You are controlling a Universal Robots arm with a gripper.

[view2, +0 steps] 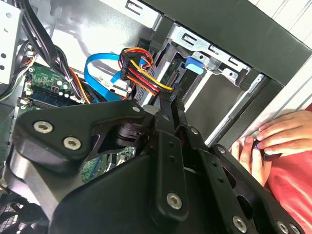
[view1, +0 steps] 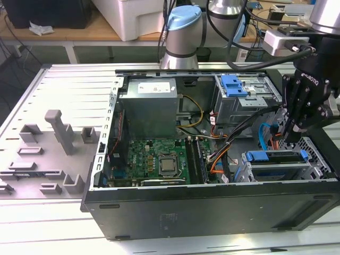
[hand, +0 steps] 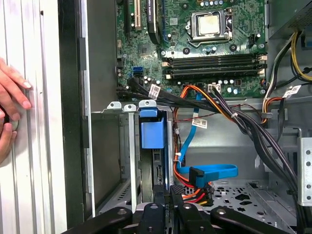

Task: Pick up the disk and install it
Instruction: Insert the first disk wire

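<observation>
An open computer case (view1: 212, 212) fills the middle and right of the exterior view, lying on its side on a slotted metal table (view1: 69, 90). Inside it, a grey power-supply box (view1: 149, 106) sits at upper centre, with the green motherboard (view1: 154, 159) below. At lower right a metal drive cage (view1: 241, 171) holds the disk (view1: 265, 156), which stands on edge in its slot with the blue carrier rail uppermost. The gripper (view1: 293, 135) hangs just above the cage's right part. Its fingers are drawn together with a black power plug between them (in the second wrist view the tips sit just beside the red-and-yellow power wires (view2: 144, 78)). A person's hand (view2: 273, 141) rests just outside the case wall.
</observation>
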